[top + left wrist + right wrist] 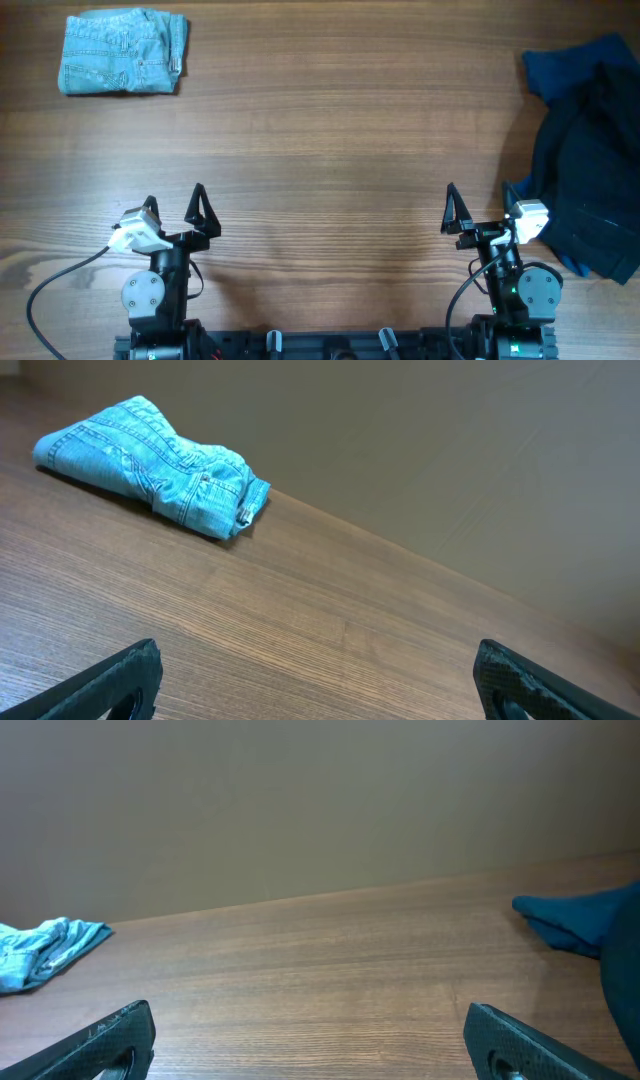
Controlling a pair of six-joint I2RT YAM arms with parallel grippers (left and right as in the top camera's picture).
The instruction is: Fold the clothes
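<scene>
Overhead and wrist views, start of a folding cycle. The folded light-blue denim garment lies as a compact rectangle at the far left corner of the brown wood-grain table, judged to be a finished piece set well apart from the working area so it does not get disturbed. The crumpled dark navy heap of clothing sits at the table's right edge, unfolded, with a brighter blue corner pointing toward the far side; this is judged to be the stock awaiting folding.

The left gripper and right gripper both sit at the near edge, raised well above the wood, fingers spread wide and holding nothing. Each wrist view shows only bare table between the two dark fingertips. The wide spread suits a pinch on loose fabric.

The right gripper is just beside the navy heap, so it is judged the likelier arm to draw a garment toward the table's bare centre, where both arms can reach.
</scene>
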